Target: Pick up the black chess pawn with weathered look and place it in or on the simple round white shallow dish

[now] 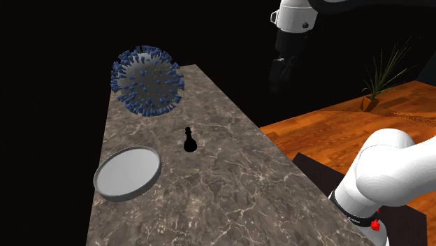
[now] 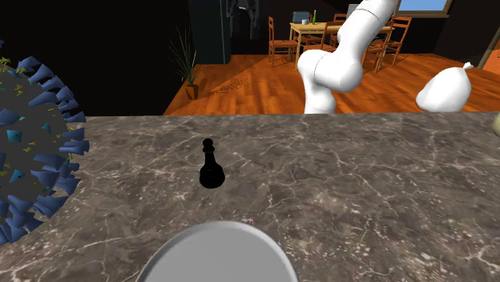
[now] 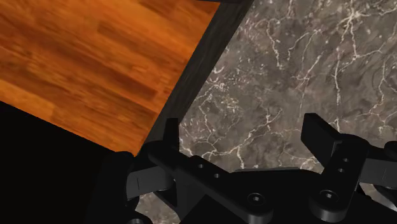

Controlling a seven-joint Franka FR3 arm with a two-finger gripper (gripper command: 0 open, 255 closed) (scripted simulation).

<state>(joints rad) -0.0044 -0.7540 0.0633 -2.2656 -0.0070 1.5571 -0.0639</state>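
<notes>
A small black chess pawn point(image 1: 189, 140) point(image 2: 211, 167) stands upright in the middle of the marble counter point(image 1: 230, 189). Toward the shoulder view's left of it, a short gap away, lies the round shallow dish point(image 1: 128, 172) point(image 2: 220, 255), drawn pale grey and empty. My black gripper point(image 1: 278, 87) hangs high over the counter's edge at the shoulder view's right, well away from the pawn. In the wrist view the gripper point(image 3: 245, 137) is open, its fingers point(image 3: 321, 137) standing apart with nothing between them, above the counter's edge point(image 3: 210, 63) and the wooden floor point(image 3: 95, 57).
A large spiky blue-grey ball point(image 1: 147, 80) point(image 2: 32, 144) sits at the counter's far end, beyond the pawn. A potted plant point(image 1: 377, 80) stands on the wooden floor. Wooden chairs and a table point(image 2: 320, 36) are behind the arm. A white rounded object point(image 2: 445, 88) shows past the counter.
</notes>
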